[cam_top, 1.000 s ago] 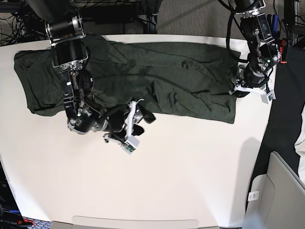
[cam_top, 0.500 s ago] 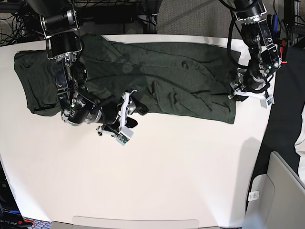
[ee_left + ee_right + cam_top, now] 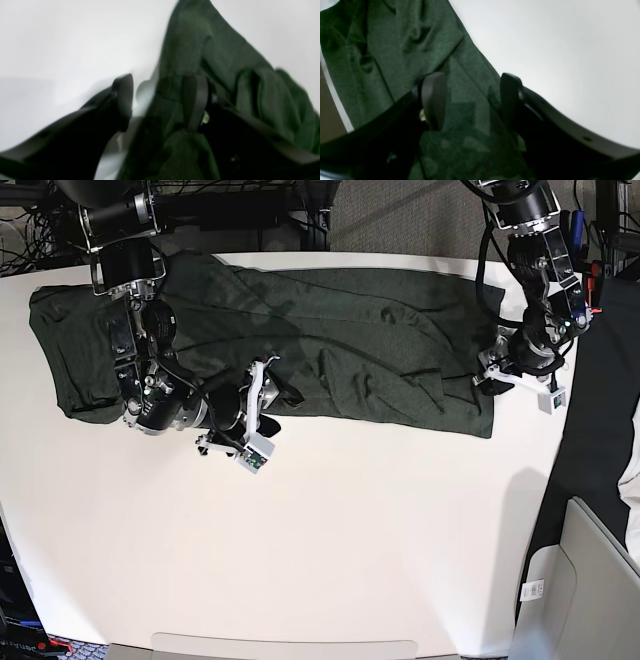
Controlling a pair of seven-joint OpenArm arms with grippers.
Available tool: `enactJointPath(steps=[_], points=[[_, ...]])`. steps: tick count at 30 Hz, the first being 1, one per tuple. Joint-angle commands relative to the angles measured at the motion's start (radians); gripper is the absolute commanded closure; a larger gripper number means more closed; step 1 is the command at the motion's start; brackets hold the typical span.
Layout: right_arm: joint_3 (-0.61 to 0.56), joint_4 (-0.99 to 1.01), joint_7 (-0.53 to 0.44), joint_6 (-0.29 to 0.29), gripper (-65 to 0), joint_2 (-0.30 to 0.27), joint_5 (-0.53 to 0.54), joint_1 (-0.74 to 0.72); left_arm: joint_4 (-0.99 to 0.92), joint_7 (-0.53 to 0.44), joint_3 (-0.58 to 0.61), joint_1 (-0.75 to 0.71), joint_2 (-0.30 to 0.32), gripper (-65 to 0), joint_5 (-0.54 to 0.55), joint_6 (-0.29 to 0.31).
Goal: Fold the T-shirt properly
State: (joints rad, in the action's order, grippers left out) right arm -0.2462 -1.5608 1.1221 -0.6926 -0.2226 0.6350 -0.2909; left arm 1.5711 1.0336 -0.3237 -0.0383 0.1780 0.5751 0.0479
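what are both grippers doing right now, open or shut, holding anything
Left gripper: open, straddling the T-shirt edge, no grip yet.
Right gripper: open over the T-shirt, holding nothing.

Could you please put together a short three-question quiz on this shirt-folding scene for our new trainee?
1. True or false: the T-shirt is already folded into a compact stack.
2. Which edge does the left gripper straddle: (a) the shirt's edge at the table's side, (b) its middle?
3. What lies between the open fingers of the right gripper?

Key: 1 false, it lies spread out and wrinkled. 2 (a). 3 the shirt's dark green cloth.
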Motion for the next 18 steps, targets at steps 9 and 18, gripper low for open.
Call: enactJointPath(steps=[9, 18], points=[[0.008, -0.022, -0.021, -0.006, -34.8, -0.01, 0.019, -0.021, 0.059, 0.118, 0.001, -0.051, 0.007, -30.9, 0.003, 0.102], [0.006, -0.022, -0.021, -0.006, -34.8, -0.01, 0.019, -0.018, 0.058, 0.13, 0.068, -0.065, 0.005, -30.9, 0.053, 0.103]])
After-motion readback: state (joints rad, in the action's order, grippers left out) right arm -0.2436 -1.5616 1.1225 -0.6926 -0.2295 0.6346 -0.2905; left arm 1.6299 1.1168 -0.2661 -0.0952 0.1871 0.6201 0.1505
